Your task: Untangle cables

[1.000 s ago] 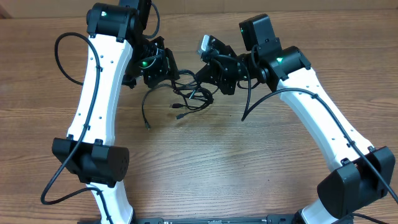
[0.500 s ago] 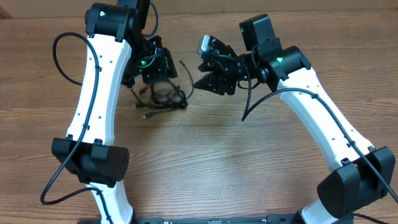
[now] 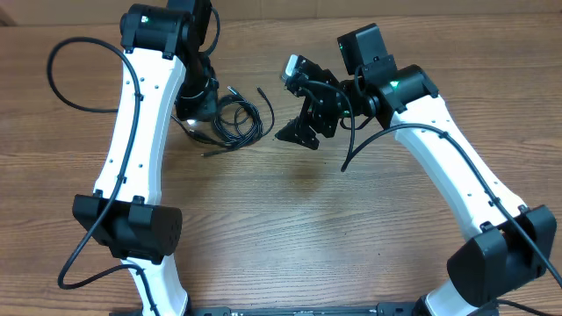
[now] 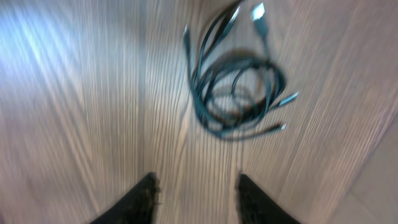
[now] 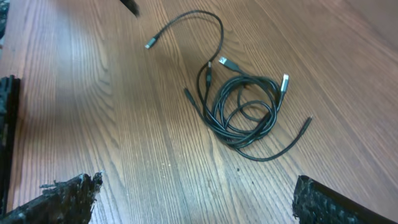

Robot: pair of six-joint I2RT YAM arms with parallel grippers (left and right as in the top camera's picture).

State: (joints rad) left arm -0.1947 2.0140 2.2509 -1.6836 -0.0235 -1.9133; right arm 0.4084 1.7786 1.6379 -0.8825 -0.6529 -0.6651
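Cables [image 3: 235,121] lie on the table [image 3: 307,219] at the far side, left of centre. They are gathered in a loose coil with several plug ends splayed outward, and no finger touches them.

The left gripper [image 4: 196,183] is held raised, just beside the coil on its left. Its fingers are parted, with nothing between them.

The right gripper [image 5: 199,196] is held raised, off to the right and apart from the coil. Its fingers are spread wide and nothing is clamped.

The coil is judged to be left free on the wood so that both wrist views can take it in and a new hold can be chosen. Loops are seen overlapping in the middle, so the untangling is judged unfinished.

One strand [image 5: 186,22] arcs clear of the coil. It is judged the easiest piece to take, since no other loop is seen lying over it.
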